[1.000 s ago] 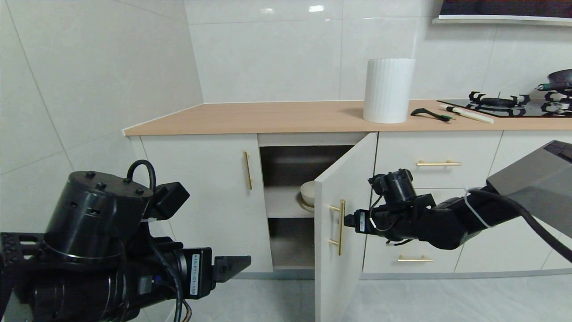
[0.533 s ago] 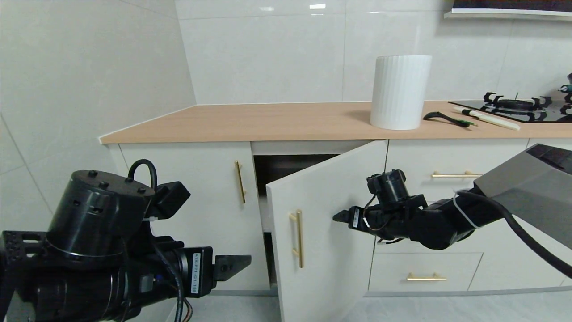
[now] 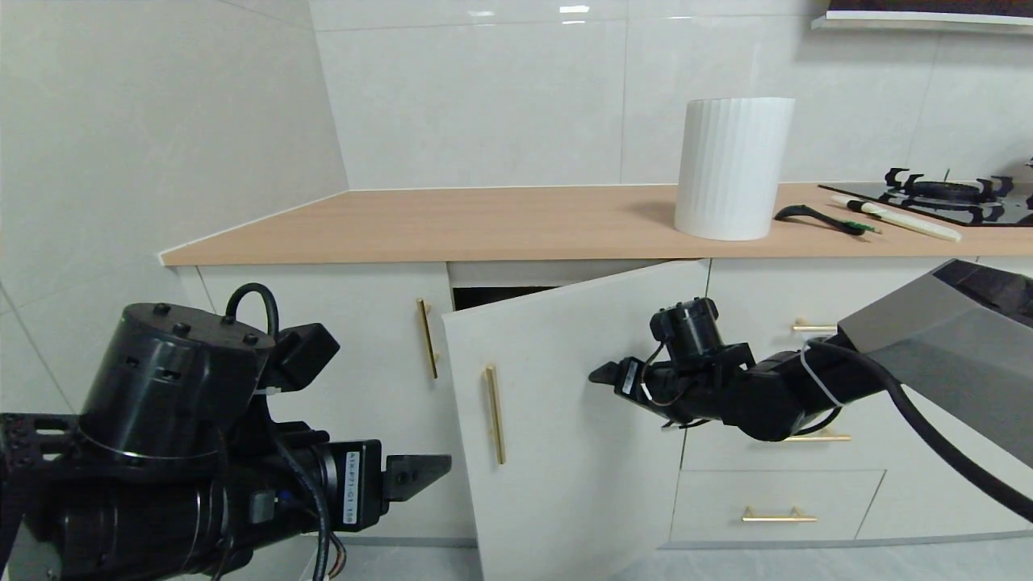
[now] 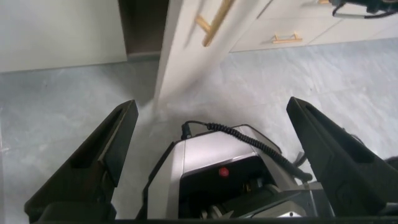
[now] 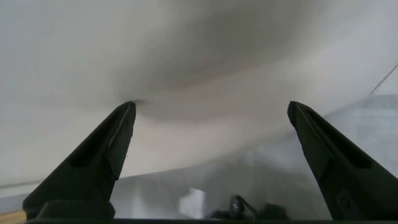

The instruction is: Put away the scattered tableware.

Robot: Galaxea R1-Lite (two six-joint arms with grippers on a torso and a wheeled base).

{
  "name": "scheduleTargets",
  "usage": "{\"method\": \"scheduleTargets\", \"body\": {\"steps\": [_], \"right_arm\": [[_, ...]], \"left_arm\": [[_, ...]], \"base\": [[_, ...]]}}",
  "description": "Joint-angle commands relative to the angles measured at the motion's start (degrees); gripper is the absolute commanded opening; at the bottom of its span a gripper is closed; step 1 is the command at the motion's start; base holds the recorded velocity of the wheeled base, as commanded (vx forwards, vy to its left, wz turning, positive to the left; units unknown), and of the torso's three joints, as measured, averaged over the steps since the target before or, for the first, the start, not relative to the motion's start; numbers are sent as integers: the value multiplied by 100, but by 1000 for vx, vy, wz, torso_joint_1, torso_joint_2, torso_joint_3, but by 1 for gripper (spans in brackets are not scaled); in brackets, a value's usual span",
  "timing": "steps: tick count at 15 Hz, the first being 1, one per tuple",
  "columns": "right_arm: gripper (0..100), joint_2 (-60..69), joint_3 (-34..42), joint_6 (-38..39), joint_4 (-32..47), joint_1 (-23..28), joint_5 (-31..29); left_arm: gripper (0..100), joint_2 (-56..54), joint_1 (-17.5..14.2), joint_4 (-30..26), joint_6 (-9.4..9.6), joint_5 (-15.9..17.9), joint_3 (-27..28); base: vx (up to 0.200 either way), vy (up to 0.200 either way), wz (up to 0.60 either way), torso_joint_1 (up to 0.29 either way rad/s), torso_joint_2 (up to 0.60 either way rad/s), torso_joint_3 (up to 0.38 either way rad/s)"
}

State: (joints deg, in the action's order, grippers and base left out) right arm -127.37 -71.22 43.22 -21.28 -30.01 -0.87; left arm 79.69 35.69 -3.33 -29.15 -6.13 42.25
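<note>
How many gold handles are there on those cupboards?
5. The left door handle; the open door handle beside it; then at right the top drawer handle and middle drawer handle, both partly behind the right arm, and the bottom drawer handle. Others may be hidden.

Black ladle (image 3: 809, 215), cream utensil (image 3: 912, 223) flat on countertop (image 3: 484, 218).

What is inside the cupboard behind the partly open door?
A dark gap shows above the door. The door covers the rest, so any contents cannot be seen. The right tool sits at the door's outer face.
</note>
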Motion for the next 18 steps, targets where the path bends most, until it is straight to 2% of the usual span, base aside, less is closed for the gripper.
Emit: {"method": "scheduleTargets", "body": {"steps": [1,9,13,18], "right_arm": [[100,-113,-182,134,2,-13,-10],[100,-552,-973,1110,45,154,-168],[100,-957,-1412,1198,54,268,-722],[100,-1115,-1641,1251,186,391,-898]], "left_arm": [[100,-6,-1,-1,6,7,2],[100,11,-1,-1,-3,-11,2],[100,11,-1,-1,-3,-11,2],[100,11,-1,-1,-3,-11,2]], "base": [[0,0,0,0,0,0],[0,0,0,0,0,0],[0,0,0,0,0,0],[0,0,0,0,0,0]]}}
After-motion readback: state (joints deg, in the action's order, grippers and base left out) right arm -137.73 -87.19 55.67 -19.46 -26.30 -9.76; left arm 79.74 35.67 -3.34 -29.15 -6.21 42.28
